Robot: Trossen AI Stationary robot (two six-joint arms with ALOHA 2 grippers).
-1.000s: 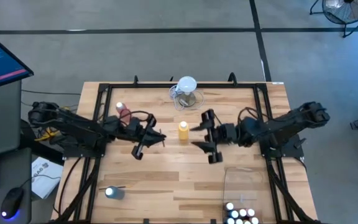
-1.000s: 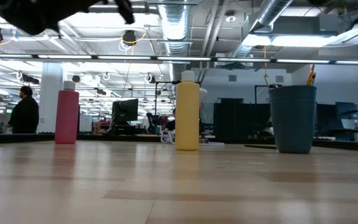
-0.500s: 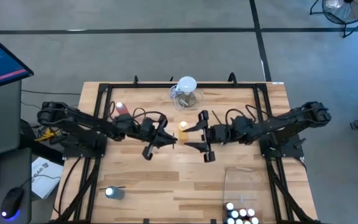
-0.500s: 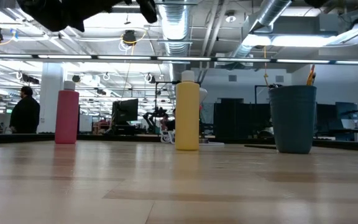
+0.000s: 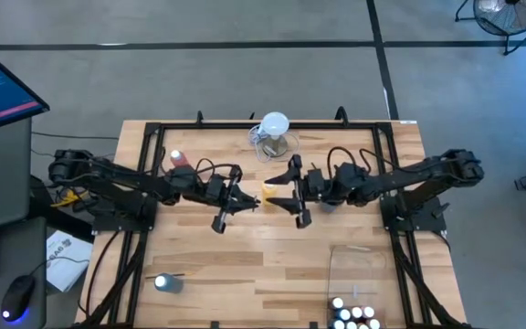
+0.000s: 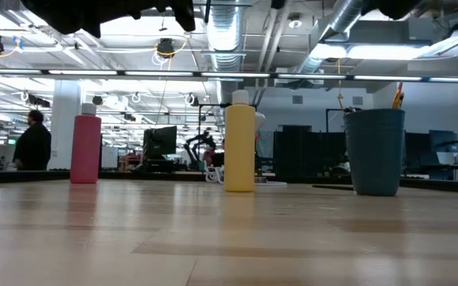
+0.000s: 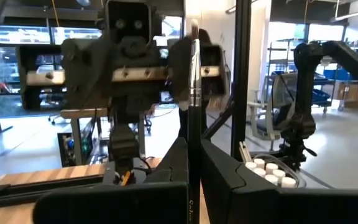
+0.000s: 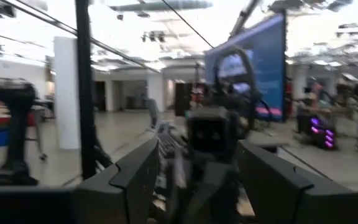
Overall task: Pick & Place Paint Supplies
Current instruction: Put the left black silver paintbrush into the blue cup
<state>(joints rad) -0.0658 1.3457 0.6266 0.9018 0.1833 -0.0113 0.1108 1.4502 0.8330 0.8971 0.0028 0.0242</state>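
Table [image 5: 245, 265] – wood top, both arms meeting near centre. Clear bin [image 5: 359, 274] at 5 o'clock, w/ a cluster of white-capped paint bottles [image 5: 352, 316] at its near edge, so that part looks done. Grey-blue squeeze bottle at 7 o'clock, a dark brush lying beside it. White lamp [image 5: 275, 137] at 12 o'clock, not a task item.

Also still out on the table: yellow squeeze bottle [image 5: 269, 191] at centre, upright, between the two hands; pink-red squeeze bottle [image 5: 180, 164] at 10 o'clock, also upright. Judging by that, roughly halfway – bottles left, plus the brush in hand.

Left hand [image 5: 233, 199] just left of the yellow bottle, fingers clamped on a thin dark paintbrush [image 7: 193, 81], which stands up out of the grip w/ a silver ferrule. Right hand [image 5: 292, 194] faces it from 3 o'clock, fingers spread, nothing between them – looks like a handover of the brush, not yet made.
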